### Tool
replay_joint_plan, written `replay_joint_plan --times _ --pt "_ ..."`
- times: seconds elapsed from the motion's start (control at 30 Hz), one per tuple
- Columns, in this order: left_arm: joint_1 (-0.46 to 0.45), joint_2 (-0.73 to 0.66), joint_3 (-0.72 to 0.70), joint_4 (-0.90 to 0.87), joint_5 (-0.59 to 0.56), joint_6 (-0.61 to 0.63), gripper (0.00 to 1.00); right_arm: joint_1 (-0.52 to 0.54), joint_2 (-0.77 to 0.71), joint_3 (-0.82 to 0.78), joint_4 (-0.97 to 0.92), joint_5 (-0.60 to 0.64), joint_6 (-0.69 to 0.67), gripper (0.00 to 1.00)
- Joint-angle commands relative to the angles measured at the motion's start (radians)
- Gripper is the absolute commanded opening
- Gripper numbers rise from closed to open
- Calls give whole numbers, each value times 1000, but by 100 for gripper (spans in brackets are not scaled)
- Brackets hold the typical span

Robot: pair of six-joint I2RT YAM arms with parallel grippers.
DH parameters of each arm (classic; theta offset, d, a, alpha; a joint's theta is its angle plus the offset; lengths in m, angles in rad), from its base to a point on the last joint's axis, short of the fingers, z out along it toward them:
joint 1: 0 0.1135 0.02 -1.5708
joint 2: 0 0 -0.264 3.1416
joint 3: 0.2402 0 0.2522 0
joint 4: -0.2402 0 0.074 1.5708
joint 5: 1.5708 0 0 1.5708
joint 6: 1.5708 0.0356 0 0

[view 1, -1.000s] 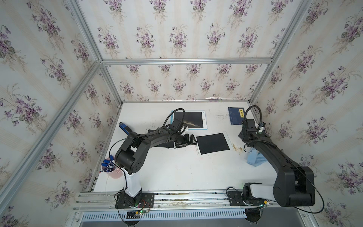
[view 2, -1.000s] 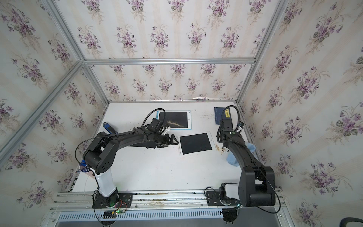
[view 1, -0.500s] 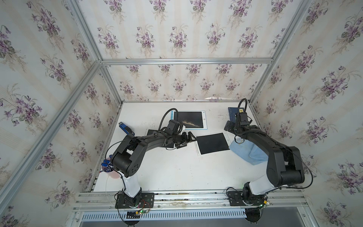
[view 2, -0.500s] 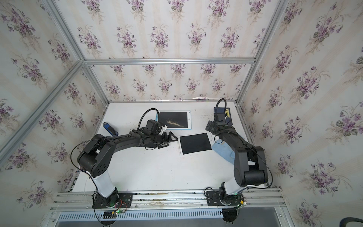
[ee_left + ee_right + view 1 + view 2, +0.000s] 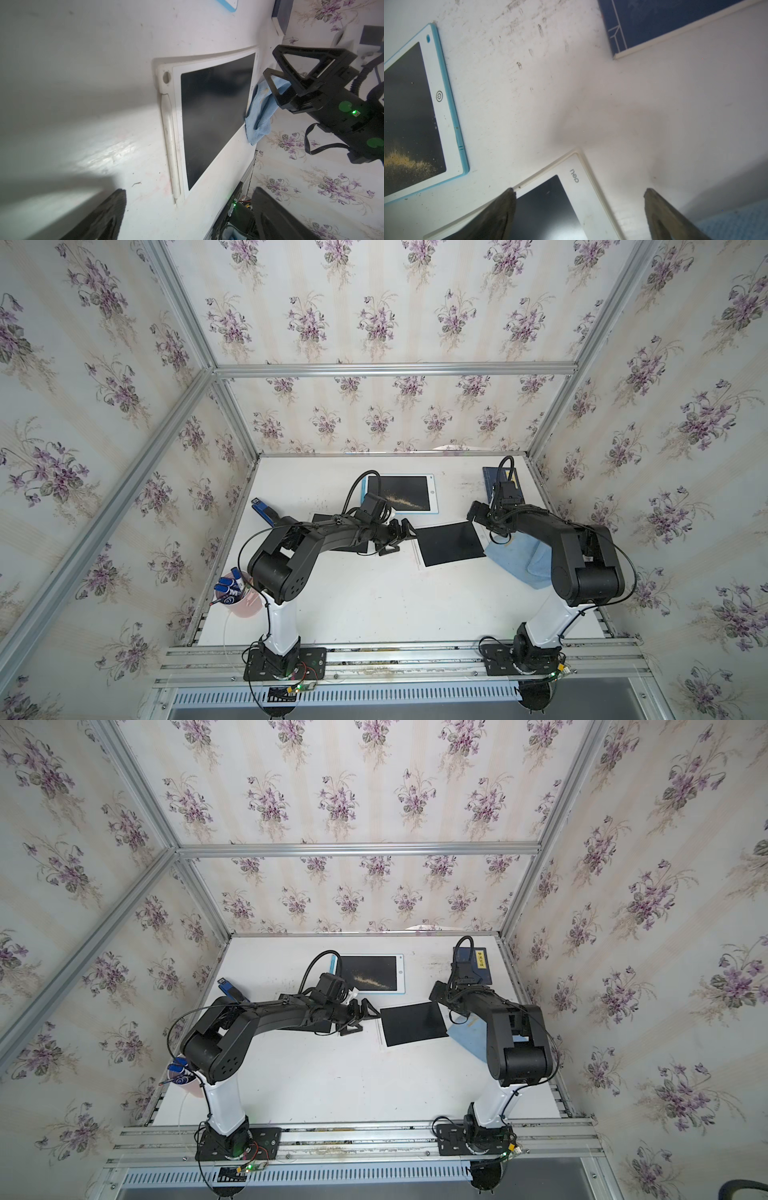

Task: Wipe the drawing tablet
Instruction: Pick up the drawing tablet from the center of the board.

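A white-framed drawing tablet with a clean black screen lies mid-table. Behind it is a blue-framed tablet with a streak of yellowish powder on its screen. A blue cloth lies on the table against the white tablet's right edge, partly under my right arm. My left gripper is open, just left of the white tablet. My right gripper is open and empty over that tablet's far right corner.
A dark blue book lies at the back right. A pink cup of blue markers stands at the left edge, with a blue tool behind it. A black sheet lies under my left arm. Framed walls enclose three sides.
My right gripper has moved back and to the left, off the blue cloth and over the white tablet's far corner. The cloth stays on the table. The left arm has barely shifted.
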Motion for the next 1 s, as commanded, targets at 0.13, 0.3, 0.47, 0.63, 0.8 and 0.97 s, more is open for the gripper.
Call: replay_joint_plan --times 0.13,0.3,0.47,0.63,0.8,0.97 --pt "-16 51 47 -100 10 78 90 1 -5 -99 58 -67 24 94" --pt "-19 75 49 -112 8 90 88 6 -45 -177 100 -169 49 91" --pt "-19 73 38 -110 -1 93 86 29 -102 -235 130 -235 75 91" --pt "-18 76 31 -99 -1 85 86 48 -111 -244 140 -254 83 90" --pt "-14 64 -10 -29 20 48 82 49 -106 -263 176 -319 99 90" --pt "-3 56 -83 152 85 -41 77 48 -97 -285 218 -388 125 90"
